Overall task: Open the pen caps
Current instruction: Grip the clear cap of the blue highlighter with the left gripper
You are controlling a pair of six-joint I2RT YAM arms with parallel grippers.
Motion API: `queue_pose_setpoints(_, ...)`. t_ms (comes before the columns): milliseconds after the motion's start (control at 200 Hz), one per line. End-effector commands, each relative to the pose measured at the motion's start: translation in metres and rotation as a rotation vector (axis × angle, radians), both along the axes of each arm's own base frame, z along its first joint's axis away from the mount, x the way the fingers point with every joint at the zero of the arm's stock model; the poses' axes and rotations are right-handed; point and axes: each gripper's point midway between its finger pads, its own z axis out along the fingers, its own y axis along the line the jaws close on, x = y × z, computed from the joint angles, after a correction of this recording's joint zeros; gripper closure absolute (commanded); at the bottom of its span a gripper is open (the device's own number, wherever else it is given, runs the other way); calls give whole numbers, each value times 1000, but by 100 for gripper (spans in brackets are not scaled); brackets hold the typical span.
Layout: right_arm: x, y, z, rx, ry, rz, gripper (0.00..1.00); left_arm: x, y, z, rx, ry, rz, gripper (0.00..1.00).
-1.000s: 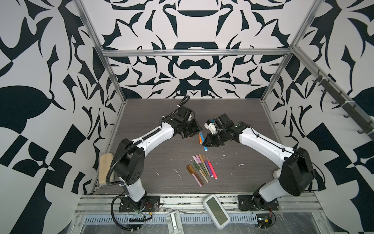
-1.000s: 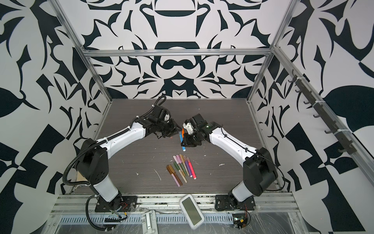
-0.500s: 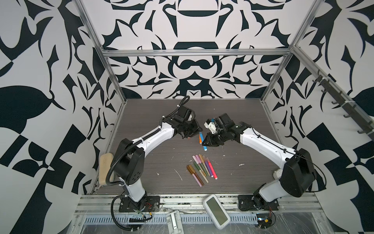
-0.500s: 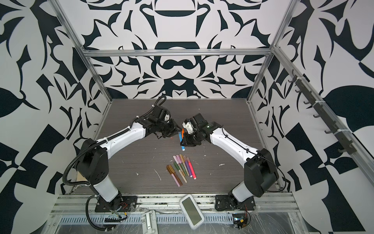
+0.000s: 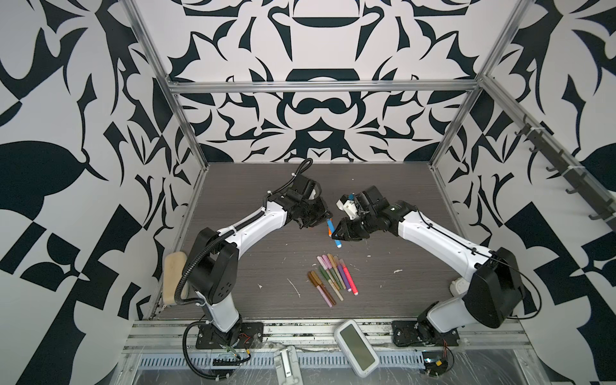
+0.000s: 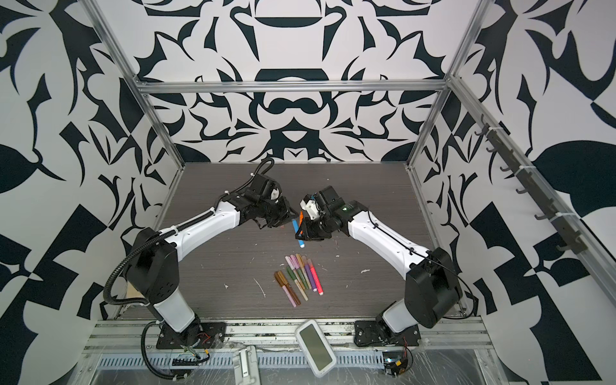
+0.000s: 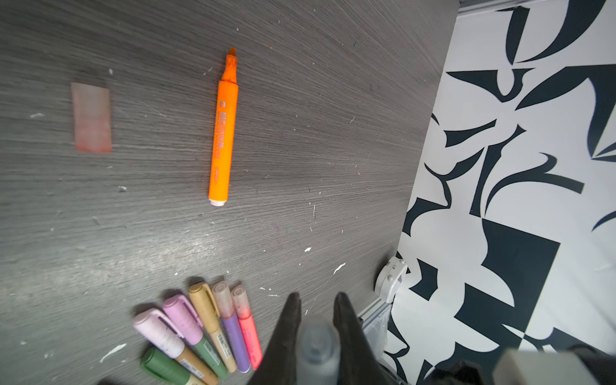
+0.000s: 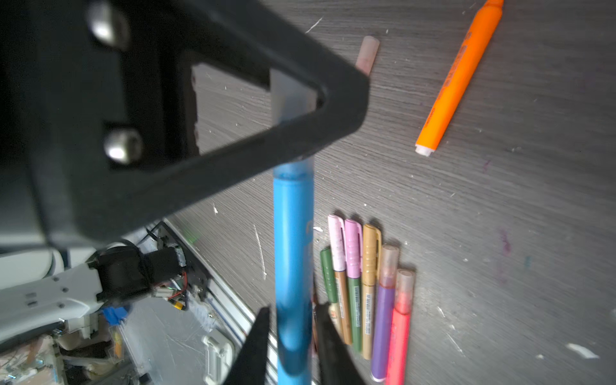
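My left gripper [image 7: 315, 300] is shut on a translucent grey pen cap [image 7: 316, 336]. In the right wrist view that pen cap [image 8: 293, 96] shows through the left finger's frame, on the end of the blue pen [image 8: 293, 250]; the joint is hidden. My right gripper [image 8: 292, 306] is open, with a gap beside the blue barrel running between its fingers. In both top views the grippers [image 5: 320, 216] [image 5: 338, 233] meet mid-table over the blue pen [image 5: 336, 240]. An uncapped orange pen [image 7: 223, 133] and a loose pale pink cap [image 7: 91, 116] lie on the table.
Several capped pens [image 5: 333, 278] lie in a row nearer the front edge. A white handheld device [image 5: 356, 346] rests on the front rail. A tan block [image 5: 173, 280] sits by the left wall and a white round fitting [image 5: 458, 286] by the right arm's base.
My right fingers have spread a little away from the blue pen. My left fingers have narrowed onto the cap. Both arms have barely moved.
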Motion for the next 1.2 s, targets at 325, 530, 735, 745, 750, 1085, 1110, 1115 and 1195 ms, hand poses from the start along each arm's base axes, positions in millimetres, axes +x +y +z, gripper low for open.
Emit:
queue_pose_setpoints(325, 26, 7, 24, 218, 57, -12, 68, -7, 3, -3, 7, 18, -9, 100)
queue_pose_setpoints(530, 17, 9, 18, 219, 79, 9, 67, -8, 5, -3, 12, 19, -7, 100)
queue_pose_setpoints(735, 5, 15, 13, 208, 94, 43, 67, -5, 3, -5, 11, 21, -4, 100)
queue_pose_setpoints(745, 5, 15, 12, 206, 95, 44, 67, -5, 2, -5, 11, 20, -5, 100)
queue_pose_setpoints(750, 5, 16, 12, 205, 95, 45, 67, -5, 2, -5, 11, 20, -4, 100)
queue_pose_setpoints(1085, -6, 15, -1, 171, 128, 48, 70, 1, 3, -2, 0, 16, 13, 100)
queue_pose_setpoints(1110, -7, 14, -2, 168, 134, 49, 69, 1, 3, -2, -3, 16, 17, 100)
queue_pose_setpoints(1115, -7, 14, -2, 167, 136, 49, 69, 2, 4, -2, -4, 15, 18, 100)
queue_pose_setpoints(1195, -8, 13, -6, 157, 142, 51, 68, 4, 3, 0, -17, 13, 25, 100)
